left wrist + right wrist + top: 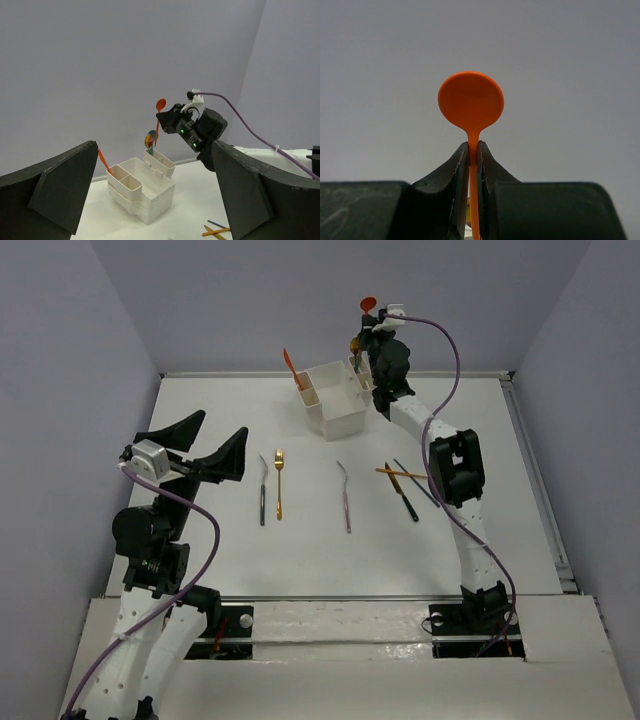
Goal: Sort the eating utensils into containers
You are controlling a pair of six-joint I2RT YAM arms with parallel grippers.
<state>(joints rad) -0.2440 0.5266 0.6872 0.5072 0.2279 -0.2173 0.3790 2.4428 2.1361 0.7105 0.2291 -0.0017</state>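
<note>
Orange spoon (470, 102) clamped upright above box (150, 202) rim.

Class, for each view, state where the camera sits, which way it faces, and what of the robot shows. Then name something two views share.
Top external: above and behind the bases, looking down on the table, white box, left arm and right arm.
Left wrist: on the left arm, facing the box and right gripper; the open left gripper frames them.
Right wrist: raised, facing the wall; right gripper shut on the orange spoon.
Shared: all show that spoon.
</note>
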